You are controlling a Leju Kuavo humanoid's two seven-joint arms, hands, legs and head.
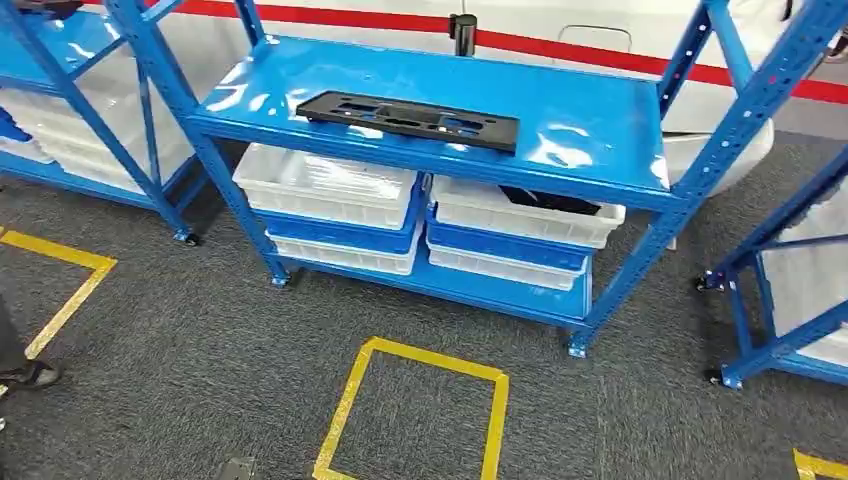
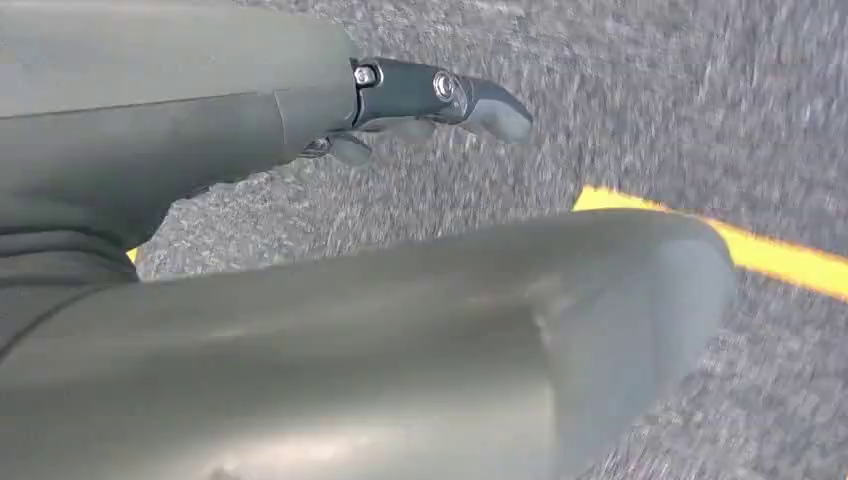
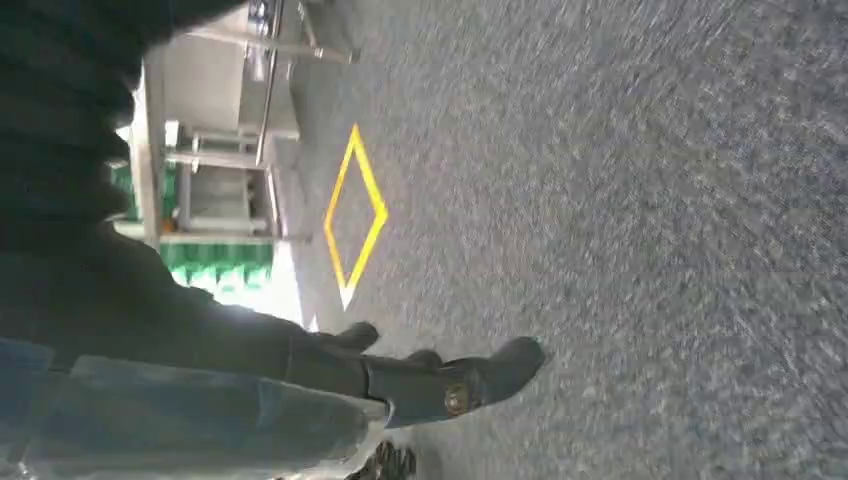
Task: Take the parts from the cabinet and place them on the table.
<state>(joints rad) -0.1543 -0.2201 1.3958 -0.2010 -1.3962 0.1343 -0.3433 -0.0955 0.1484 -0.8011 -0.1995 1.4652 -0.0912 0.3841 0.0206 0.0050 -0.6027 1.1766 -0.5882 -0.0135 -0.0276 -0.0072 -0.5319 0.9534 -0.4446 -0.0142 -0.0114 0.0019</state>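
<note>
A long flat black part [image 1: 410,118] with cut-outs lies on the top shelf of the blue cabinet rack [image 1: 590,140] ahead of me. Under that shelf, the right white bin [image 1: 520,218] holds another dark part [image 1: 552,201]. My left hand [image 2: 400,110] hangs over grey carpet with its fingers [image 2: 470,98] stretched out and nothing in it. My right hand [image 3: 440,385] also hangs over the carpet, its fingers extended and holding nothing. A pale table on metal legs [image 3: 225,150] stands in the distance in the right wrist view.
White bins [image 1: 325,185] are stacked on the lower shelves. More blue racks stand at the left [image 1: 90,120] and right [image 1: 790,260]. A yellow tape square [image 1: 415,410] marks the carpet before the rack. A person's shoe [image 1: 30,375] is at the left edge.
</note>
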